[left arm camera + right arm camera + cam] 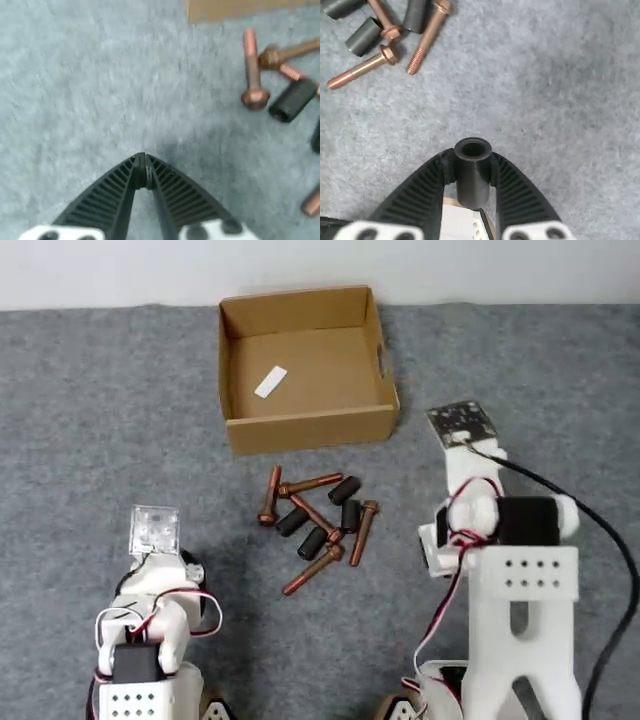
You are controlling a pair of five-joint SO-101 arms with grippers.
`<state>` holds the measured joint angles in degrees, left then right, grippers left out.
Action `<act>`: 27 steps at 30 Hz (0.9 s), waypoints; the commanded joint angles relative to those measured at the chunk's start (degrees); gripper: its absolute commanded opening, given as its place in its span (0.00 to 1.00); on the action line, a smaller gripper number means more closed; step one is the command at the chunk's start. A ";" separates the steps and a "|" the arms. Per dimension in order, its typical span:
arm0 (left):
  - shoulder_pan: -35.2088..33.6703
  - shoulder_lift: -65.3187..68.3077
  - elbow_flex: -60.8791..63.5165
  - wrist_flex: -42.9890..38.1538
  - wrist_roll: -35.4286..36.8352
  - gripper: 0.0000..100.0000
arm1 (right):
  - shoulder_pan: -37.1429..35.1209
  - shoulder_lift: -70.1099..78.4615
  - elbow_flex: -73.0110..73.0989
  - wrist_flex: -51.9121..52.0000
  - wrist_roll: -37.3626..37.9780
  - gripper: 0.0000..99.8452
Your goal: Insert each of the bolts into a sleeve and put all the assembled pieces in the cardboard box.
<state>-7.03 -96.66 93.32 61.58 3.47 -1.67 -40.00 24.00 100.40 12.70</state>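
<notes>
1 sleeve [472, 175] in right end effector [471, 161], open carpet [565, 100] around

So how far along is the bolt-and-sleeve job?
Done: nothing. The brown cardboard box holds a white slip, no assembled pieces. In hand: the right gripper is shut on one black cylindrical sleeve; the left gripper is shut, empty. To do: five copper-coloured bolts and four black sleeves lie loose on the grey carpet, none joined; all insertions and boxing remain.

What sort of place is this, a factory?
Probably a robotics test bench, not a factory: two small arms at a grey carpeted table, with loose copper bolts, black sleeves and a cardboard box set out.
</notes>
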 commanded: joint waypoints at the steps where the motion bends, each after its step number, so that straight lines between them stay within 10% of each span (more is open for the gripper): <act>1: 0.18 0.18 -8.40 1.23 0.00 0.01 | 3.82 -4.44 0.26 2.33 -0.18 0.01; 27: 37.89 71.21 -59.74 13.63 -5.27 0.01 | 14.20 -11.74 4.57 2.42 -0.44 0.01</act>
<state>28.48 -31.87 39.08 75.12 -0.31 11.08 -50.55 29.19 100.40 12.70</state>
